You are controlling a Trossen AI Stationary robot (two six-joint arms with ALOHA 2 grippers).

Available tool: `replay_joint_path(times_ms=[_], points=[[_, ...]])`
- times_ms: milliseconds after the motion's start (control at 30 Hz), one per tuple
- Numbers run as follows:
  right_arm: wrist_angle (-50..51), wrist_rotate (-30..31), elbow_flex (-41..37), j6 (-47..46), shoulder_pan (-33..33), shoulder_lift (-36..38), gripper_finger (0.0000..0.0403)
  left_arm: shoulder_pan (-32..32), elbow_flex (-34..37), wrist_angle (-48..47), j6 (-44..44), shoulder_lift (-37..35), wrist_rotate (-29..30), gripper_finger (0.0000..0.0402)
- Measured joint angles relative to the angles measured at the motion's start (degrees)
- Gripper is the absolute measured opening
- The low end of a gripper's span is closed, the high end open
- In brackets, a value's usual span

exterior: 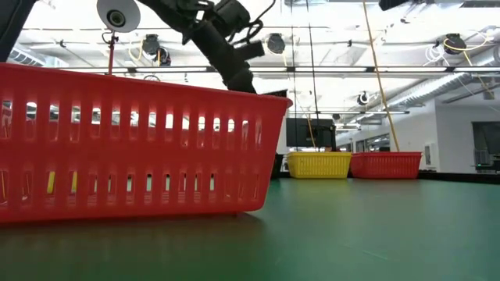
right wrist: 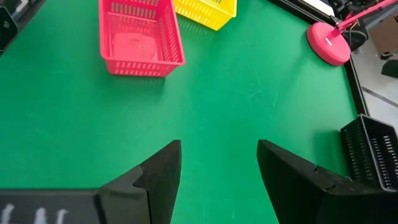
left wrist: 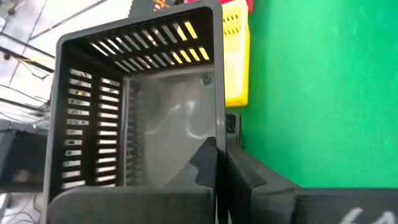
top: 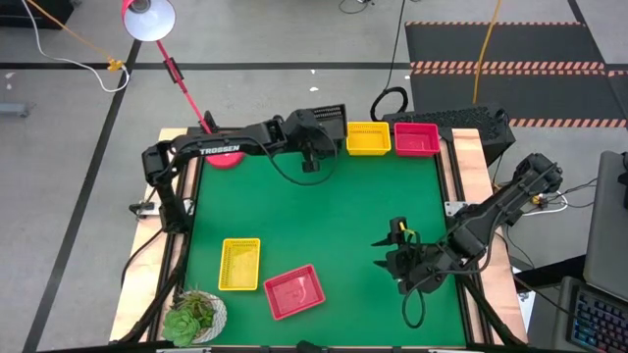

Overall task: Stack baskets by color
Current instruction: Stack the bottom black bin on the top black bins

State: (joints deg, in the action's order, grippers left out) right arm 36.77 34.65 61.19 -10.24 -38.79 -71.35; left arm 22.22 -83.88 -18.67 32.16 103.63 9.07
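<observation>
Green table [top: 324, 221] fills the workspace; left arm reaches across its far edge, right arm sits low at the near right side. Black basket [top: 327, 122] is at the far edge, first in a row with a yellow basket [top: 368, 138] touching or just beside it, then a red-pink basket [top: 416, 139]; whether these are single baskets or stacks already, cannot tell. Loose ones near the front: a second yellow basket [top: 239, 264] and a second red-pink basket [top: 293, 291], just beside each other, near the potted plant [top: 193, 316]. Left gripper [top: 312, 152] is clamped narrow on the black basket's side wall, one finger [left wrist: 208, 163] inside against the wall, the other outside. Looks like the basket is being set down or seated at the black spot; can't tell if it's resting on anything yet. To do this well: keep it level, square with the yellow one alongside, lower straight, release only once it's seated, don't nudge the yellow neighbour. Left arm is stretched long, wrist over the basket's near side. Right gripper [right wrist: 217, 171] hangs wide, holding nothing, over bare green, pointed toward the loose front baskets. Pink lamp base [top: 224, 157] sits under the left arm.
</observation>
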Motion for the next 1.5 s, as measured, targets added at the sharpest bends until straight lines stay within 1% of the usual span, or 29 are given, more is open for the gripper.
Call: replay_joint_path(times_ms=[133,233,333,467,667,733,833,1000,1033,1233,1500], points=[[-2.7,0.0,-3.3,0.0,1.0,0.0,0.0203,0.6,0.0,-0.4,1.6,2.2,0.3,0.0018],[-3.6,0.1,-5.0,0.0,1.7,0.0,0.0203,1.7,0.0,-0.4,2.1,3.3,0.4,0.0009],[-3.8,0.0,-6.0,0.0,2.3,0.0,0.0203,2.7,0.0,-0.6,1.9,4.2,-0.1,0.0009],[-4.0,-0.1,-6.0,0.3,2.5,0.0,0.0203,3.4,0.0,-1.1,2.3,5.6,-0.4,0.0020],[-4.0,-0.1,-6.0,0.6,2.5,0.0,0.0203,3.5,0.0,0.8,4.2,6.9,-1.4,0.0007],[-3.9,-0.1,-6.0,0.6,2.5,0.0,0.0203,3.6,0.0,1.4,4.4,7.3,-1.5,0.0014],[-3.6,-0.2,-6.0,0.6,2.5,0.0,0.0203,3.9,0.0,2.4,7.1,7.9,-1.8,0.0021],[-3.4,-0.3,-6.0,0.6,2.4,0.0,0.0203,4.5,0.1,2.7,8.7,9.4,-1.8,0.0007],[-3.4,-0.3,-6.0,0.6,2.4,0.0,0.0203,4.5,0.1,4.0,8.7,9.6,-1.7,0.0007],[-3.2,-0.3,-6.0,0.7,2.4,0.0,0.0203,4.8,0.0,4.7,9.8,9.9,-1.6,0.0026],[-3.2,-0.3,-6.0,0.7,2.4,0.0,0.0203,5.0,0.0,4.8,9.1,9.8,-2.6,0.0007]])
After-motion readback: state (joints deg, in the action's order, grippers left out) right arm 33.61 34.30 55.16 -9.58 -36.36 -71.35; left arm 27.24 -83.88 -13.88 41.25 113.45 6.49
